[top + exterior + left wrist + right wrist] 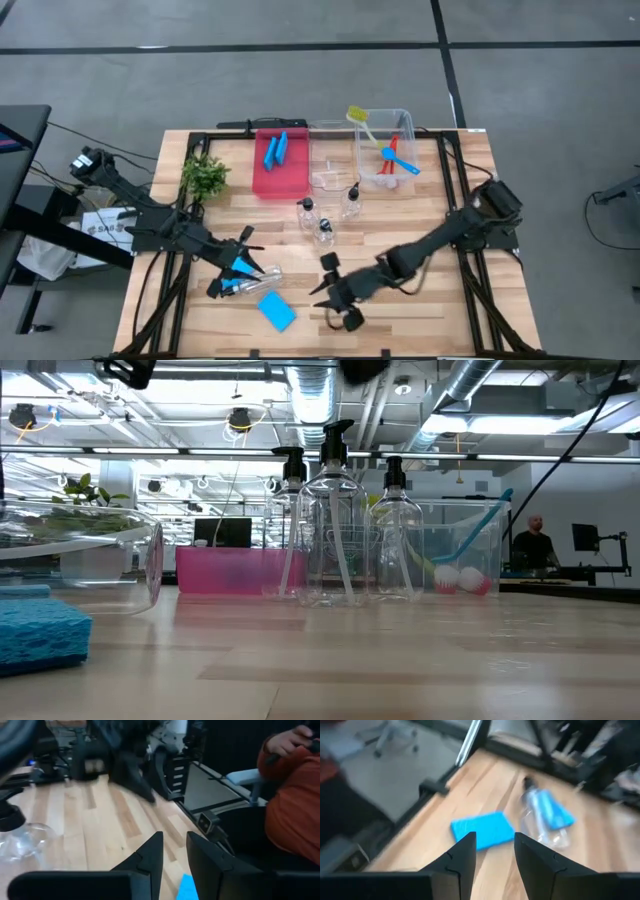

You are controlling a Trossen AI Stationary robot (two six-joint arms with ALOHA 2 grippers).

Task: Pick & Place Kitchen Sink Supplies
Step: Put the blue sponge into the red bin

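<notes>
A flat blue sponge (277, 312) lies near the table's near edge. Beside it a clear pump bottle (255, 279) lies on its side. My left gripper (243, 262) hovers over that bottle, its fingers slightly open with bare wood between them in the left wrist view. My right gripper (335, 290) is open and raised to the right of the sponge (482, 830), with the lying bottle (542, 817) beyond. Three pump bottles (323, 228) stand upright mid-table. Two sponges (275, 150) lie in the red tray. Brushes (392, 155) rest in a clear bin.
The red tray (280, 178) and two clear bins (330, 160) sit along the far edge, and a small plant (205, 178) stands at far left. Bare wood lies on the right half of the table (440, 300). A person's red sleeve (295, 815) shows past the table.
</notes>
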